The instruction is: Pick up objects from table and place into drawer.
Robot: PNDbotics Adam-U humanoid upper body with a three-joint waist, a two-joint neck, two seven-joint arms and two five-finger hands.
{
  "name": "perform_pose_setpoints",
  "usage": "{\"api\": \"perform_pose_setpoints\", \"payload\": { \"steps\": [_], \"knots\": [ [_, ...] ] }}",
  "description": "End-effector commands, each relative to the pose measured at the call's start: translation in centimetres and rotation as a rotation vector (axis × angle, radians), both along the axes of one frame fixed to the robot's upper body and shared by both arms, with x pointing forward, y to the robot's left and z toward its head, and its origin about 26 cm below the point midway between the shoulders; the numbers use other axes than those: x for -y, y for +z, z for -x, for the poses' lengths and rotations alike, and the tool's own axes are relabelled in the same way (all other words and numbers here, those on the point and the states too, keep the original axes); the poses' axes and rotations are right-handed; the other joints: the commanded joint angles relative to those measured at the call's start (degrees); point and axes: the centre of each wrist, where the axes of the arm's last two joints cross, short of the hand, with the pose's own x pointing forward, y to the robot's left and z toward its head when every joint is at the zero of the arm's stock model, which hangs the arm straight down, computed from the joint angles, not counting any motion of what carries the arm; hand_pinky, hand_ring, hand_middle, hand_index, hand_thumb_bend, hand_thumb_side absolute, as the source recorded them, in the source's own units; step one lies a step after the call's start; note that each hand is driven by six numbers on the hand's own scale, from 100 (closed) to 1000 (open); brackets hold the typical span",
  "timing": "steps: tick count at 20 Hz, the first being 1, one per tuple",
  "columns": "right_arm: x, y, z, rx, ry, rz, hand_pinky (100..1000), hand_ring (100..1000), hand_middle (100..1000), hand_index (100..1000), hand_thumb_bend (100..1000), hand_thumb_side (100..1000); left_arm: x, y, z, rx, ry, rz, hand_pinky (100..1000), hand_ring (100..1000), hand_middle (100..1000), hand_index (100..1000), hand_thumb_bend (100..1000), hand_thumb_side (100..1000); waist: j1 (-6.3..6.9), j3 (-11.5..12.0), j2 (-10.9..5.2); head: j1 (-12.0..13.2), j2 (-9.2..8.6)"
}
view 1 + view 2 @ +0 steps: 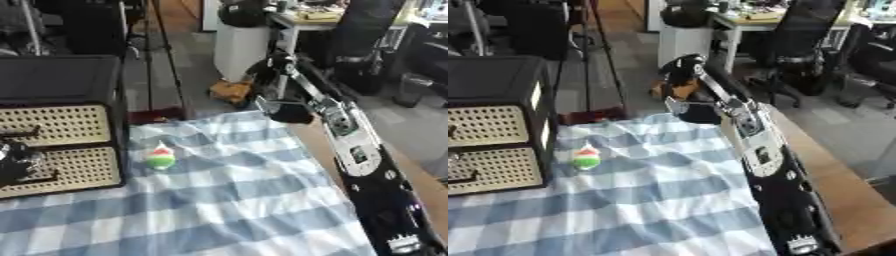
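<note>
1. Both views are soft and slightly blurred throughout.
2. Daylight falls brightly on the blue-and-white checked tablecloth (227, 200).
3. The grey floor (833, 120) looks washed out.
4. The black cabinet with perforated cream drawer fronts (61, 145) sits in shade.

Both eyes: head-height, angled down-forward at bench (219, 200), fairly near. Shared: checked cloth (640, 200), drawer unit (61, 145), right arm (754, 150). Slight horizontal offset.

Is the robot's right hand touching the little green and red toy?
Apart. In the left eye view, the right hand hangs past the table's far edge, with bare checked cloth between it and the toy near the drawer unit.
</note>
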Motion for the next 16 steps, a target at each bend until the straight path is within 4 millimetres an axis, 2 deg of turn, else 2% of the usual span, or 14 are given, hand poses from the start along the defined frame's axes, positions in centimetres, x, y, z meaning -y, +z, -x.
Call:
{"api": "perform_pose_setpoints", "payload": {
  "steps": [1, 6, 9, 12, 16],
  "knots": [
    [0.7, 0.8, 0.2, 0.015, -0.009, -0.006, 570, 564, 529, 739, 100, 285, -0.4, 3.8, 1.5, 0.055, -0.073, -0.048, 593, 515, 532, 694, 101, 1000, 0.40, 0.83, -1.52, -0.38, -0.16],
    [1.5, -0.4, 0.6, -0.024, -0.030, -0.010, 569, 561, 525, 739, 100, 292, 1.2, 6.2, 5.9, 0.088, -0.233, -0.119, 599, 527, 543, 701, 115, 1000, 0.95, 3.59, -3.21, -0.46, 1.46],
    [1.6, -1.0, 0.8, -0.048, -0.028, -0.017, 570, 561, 525, 740, 100, 299, 2.4, 7.0, 9.5, 0.150, -0.328, -0.089, 595, 515, 535, 693, 107, 1000, 1.21, 5.34, -4.05, -0.66, 2.39],
    [1.9, -1.7, 1.0, -0.074, -0.023, -0.017, 572, 560, 525, 741, 100, 295, 3.4, 7.1, 12.5, 0.201, -0.377, -0.005, 590, 506, 534, 687, 113, 1000, 1.20, 6.84, -4.73, -0.71, 3.41],
    [2.0, -2.5, 1.1, -0.101, -0.009, -0.024, 574, 557, 522, 741, 100, 298, 3.3, 5.6, 13.6, 0.233, -0.402, 0.122, 583, 500, 532, 681, 132, 1000, 1.20, 8.33, -5.31, -0.52, 4.38]
  ]
}}
